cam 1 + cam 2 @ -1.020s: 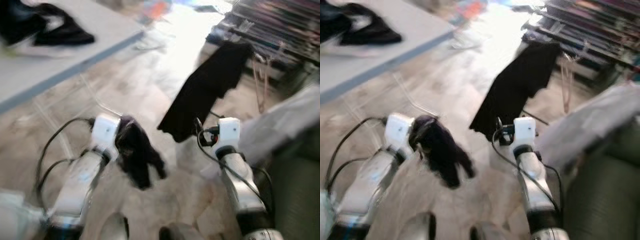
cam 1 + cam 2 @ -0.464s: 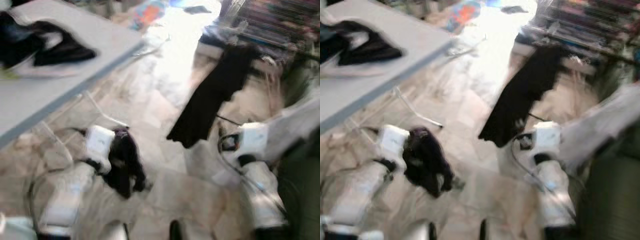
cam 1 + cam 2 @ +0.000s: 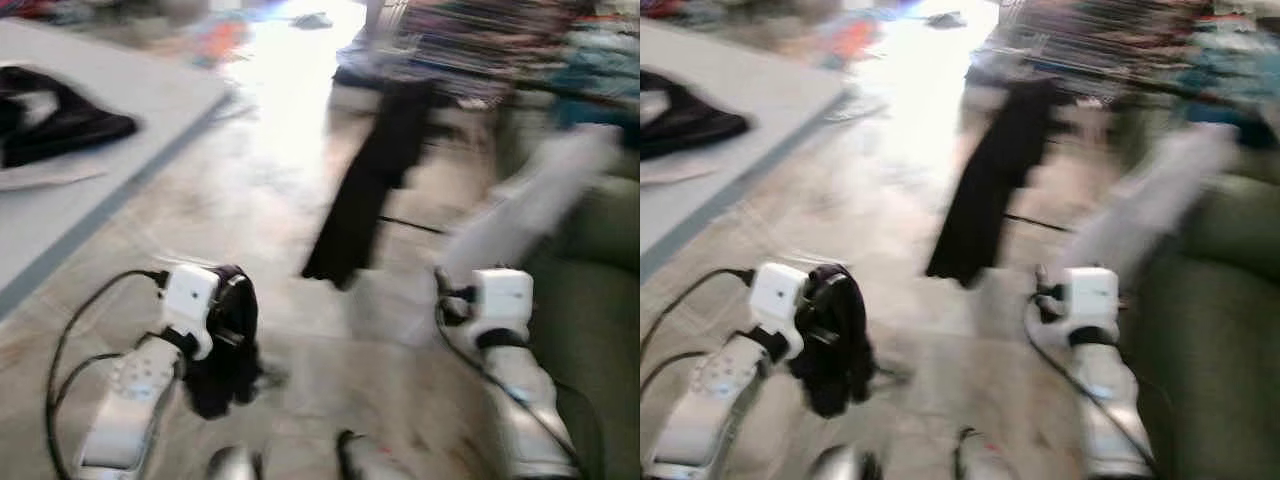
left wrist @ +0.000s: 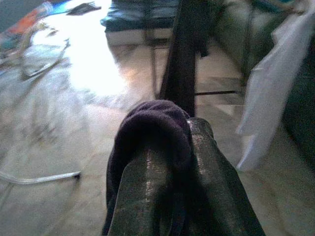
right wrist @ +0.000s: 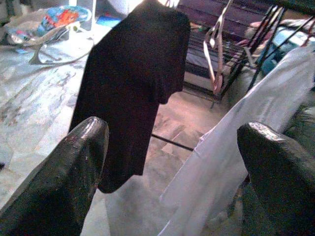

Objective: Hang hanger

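Approaching black metal clothes rack | left gripper clamped on dark bunched garment | right gripper spread, empty | next: likely reaching the rail

Two silver arms, white boxy wrist housings, black cables looping off each. Right gripper: glossy black rounded fingers, scuffed sheen.

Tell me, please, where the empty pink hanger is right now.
In the right wrist view, the pink hanger hangs from the rack, between the black shirt and the white shirt, ahead of the right hand.
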{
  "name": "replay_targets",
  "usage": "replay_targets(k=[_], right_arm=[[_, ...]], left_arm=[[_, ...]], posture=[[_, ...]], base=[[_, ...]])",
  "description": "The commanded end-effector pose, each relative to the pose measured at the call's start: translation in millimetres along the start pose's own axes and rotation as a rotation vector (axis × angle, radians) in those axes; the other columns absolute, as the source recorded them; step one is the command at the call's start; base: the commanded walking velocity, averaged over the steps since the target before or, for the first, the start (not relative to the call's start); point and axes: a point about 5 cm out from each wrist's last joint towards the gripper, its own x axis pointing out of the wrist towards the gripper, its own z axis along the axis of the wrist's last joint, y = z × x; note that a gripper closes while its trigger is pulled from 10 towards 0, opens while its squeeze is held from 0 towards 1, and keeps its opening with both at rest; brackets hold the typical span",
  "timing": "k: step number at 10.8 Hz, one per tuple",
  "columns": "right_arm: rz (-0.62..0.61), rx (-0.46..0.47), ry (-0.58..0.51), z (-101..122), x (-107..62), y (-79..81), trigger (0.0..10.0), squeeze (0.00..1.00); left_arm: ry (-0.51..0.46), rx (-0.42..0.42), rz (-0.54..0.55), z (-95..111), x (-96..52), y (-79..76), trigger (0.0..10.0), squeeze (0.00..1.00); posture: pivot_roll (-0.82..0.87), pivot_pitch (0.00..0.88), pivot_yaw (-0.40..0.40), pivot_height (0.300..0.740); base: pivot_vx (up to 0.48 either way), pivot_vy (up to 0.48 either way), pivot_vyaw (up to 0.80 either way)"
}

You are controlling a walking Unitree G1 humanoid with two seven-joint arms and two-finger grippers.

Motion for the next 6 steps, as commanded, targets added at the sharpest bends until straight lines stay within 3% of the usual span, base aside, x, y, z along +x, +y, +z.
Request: replay_targets(k=[1,3,6], right_arm=[[-0.009,-0.003,-0.009,5,3.5,-3.2,10.0,0.0],[0.017,-0.002,-0.019,8,10.7,1.6,10.0,0.0],[0.023,0.017,-0.023,7,19.1,7.6,10.0,0.0]], left_arm=[[-0.066,0.029,-0.007,16,3.8,-0.3,10.0,0.0],[-0.083,0.069,-0.003,21,8.6,-0.3,10.0,0.0],[-0.099,0.054,-0.025,24,15.1,-0.7,10.0,0.0]], posture=[[-0.05,0.084,-0.057,0.74],[-0.04,0.077,-0.073,0.74],[-0.04,0.081,-0.075,0.74]], base=[[0.0,0.42,-0.8],[0.124,0.416,-0.8],[0.437,0.0,-0.64]])
